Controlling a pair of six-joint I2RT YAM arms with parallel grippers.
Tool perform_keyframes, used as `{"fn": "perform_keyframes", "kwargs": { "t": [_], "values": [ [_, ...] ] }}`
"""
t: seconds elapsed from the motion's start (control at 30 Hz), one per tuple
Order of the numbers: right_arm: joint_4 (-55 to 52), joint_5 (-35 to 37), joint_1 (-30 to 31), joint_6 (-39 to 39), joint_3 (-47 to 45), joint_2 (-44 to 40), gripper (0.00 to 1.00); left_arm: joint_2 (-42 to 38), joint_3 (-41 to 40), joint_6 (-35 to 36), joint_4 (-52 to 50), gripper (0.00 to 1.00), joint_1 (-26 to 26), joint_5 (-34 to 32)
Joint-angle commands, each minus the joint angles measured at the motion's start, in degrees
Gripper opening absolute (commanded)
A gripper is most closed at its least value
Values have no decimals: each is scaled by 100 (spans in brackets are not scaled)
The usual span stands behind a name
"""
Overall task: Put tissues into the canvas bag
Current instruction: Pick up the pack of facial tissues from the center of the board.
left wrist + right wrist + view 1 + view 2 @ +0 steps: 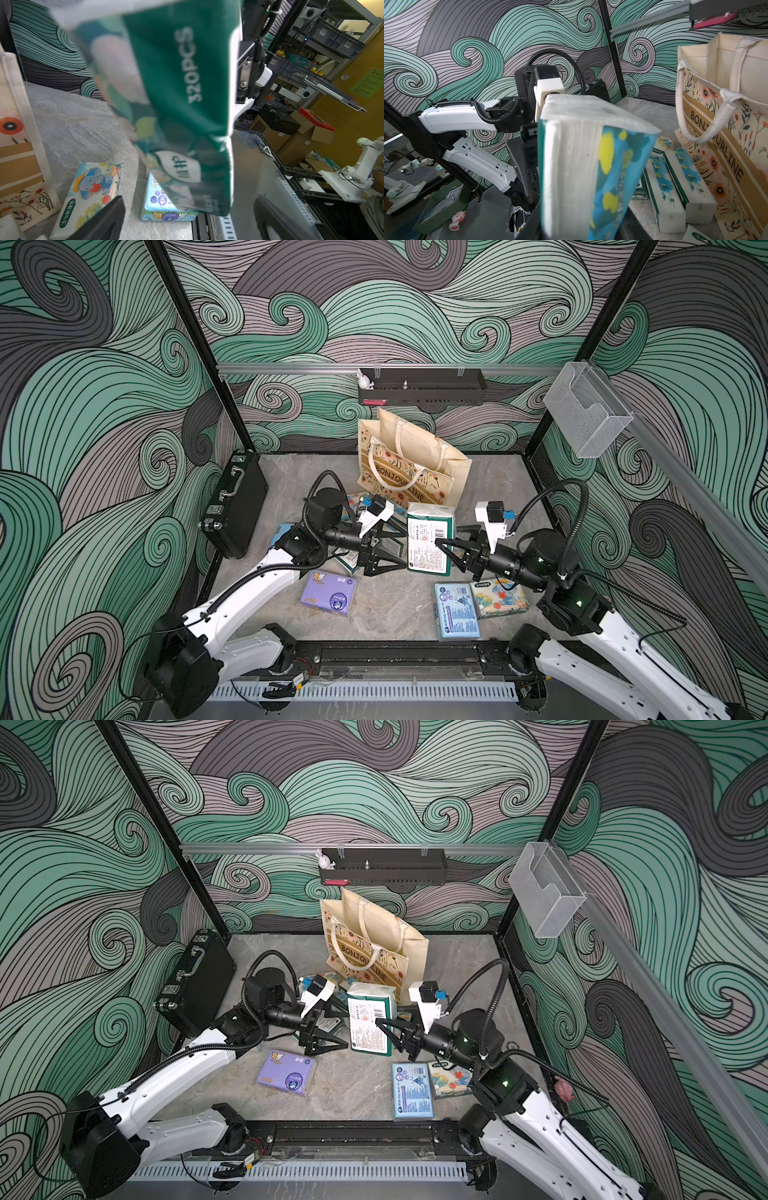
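Observation:
A dark green tissue pack (430, 543) (372, 1019) with a white label hangs above the table's middle, in front of the canvas bag (411, 464) (374, 944). My right gripper (446, 549) (581, 224) is shut on it from the right; the pack (581, 166) fills the right wrist view. My left gripper (405, 549) (189, 218) stands wide open at the pack's left side, and the pack (176, 104) hangs between its fingers (104, 220) without touching them. On the table lie a purple pack (328, 593), a light blue pack (457, 612) and an elephant-print pack (500, 597).
Two white-blue floral packs (675, 187) lie against the bag's foot. Another green pack (349, 560) lies under the left gripper. A black briefcase (235, 506) leans at the left wall. A black shelf (422, 387) hangs behind the bag, a clear holder (586, 414) at the right rail.

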Motion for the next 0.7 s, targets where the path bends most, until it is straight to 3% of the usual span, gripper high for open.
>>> {"fn": "perform_keyframes", "kwargs": {
  "t": [0.0,0.23,0.53,0.67],
  "values": [
    [386,-70,-29,12,60,121,42,-132,233,-59,180,99,49,183],
    [1734,-479,-21,251,-223,240,42,48,422,-233,-13,99,75,-28],
    [4189,-6,73,-70,-1178,350,40,45,421,-345,24,99,71,-20],
    [4530,268,197,-179,-1343,387,37,5,417,-379,41,99,75,-45]
  ]
}}
